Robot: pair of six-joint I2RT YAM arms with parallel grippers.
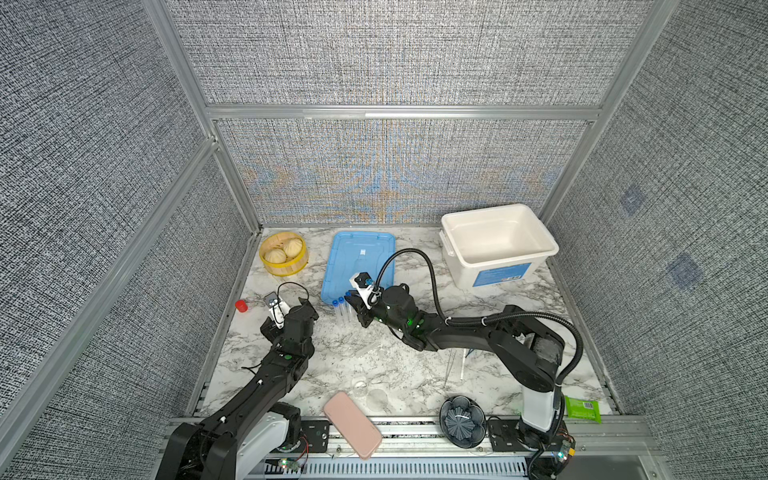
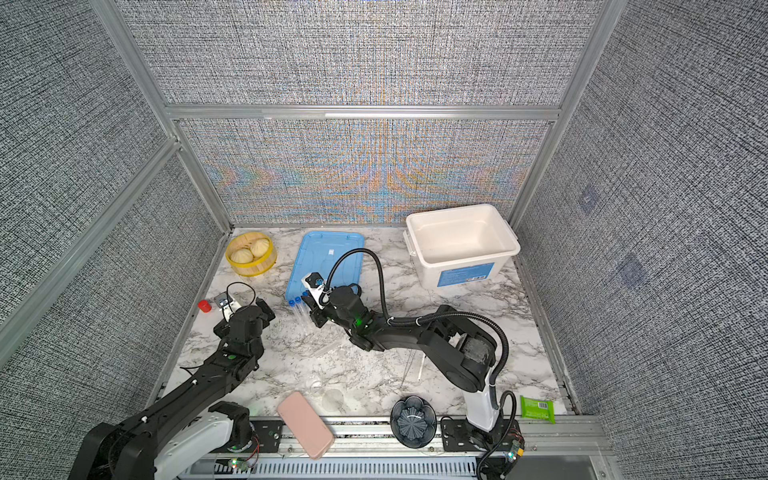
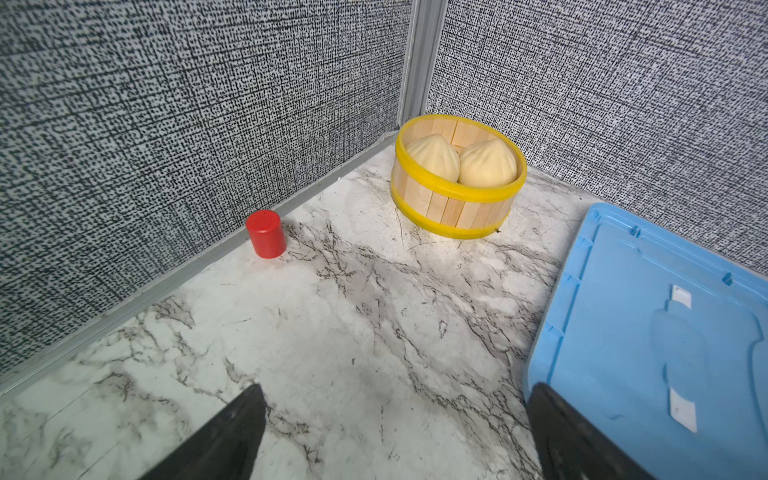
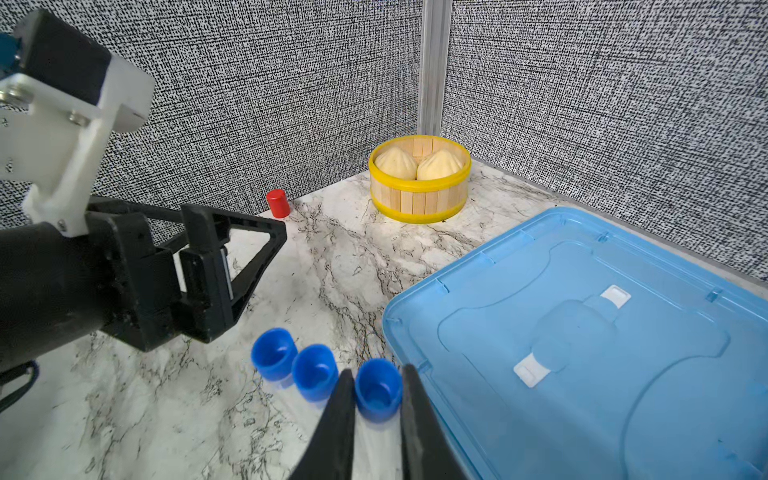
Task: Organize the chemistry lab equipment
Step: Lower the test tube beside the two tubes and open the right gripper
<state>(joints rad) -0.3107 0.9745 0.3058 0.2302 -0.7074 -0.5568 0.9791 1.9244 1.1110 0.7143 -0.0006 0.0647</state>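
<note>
– Right gripper [image 4: 377, 371]?
– Its jaws straddled one tube [image 4: 378, 395] just below the blue cap, close on both sides. Whether they pinched it, I couldn't tell.
– Where was it?
– Upright, just beside the lid [image 4: 582, 332]. The other tubes [image 4: 314, 372] stood alongside.
– Left gripper [image 3: 397, 390]?
– Spread wide, near the cup [image 3: 266, 233].

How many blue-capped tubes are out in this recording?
3, side by side on the table beside the blue lid: the outer tube, the middle tube, and the third tube between the right gripper fingers. None appears hidden.
</note>
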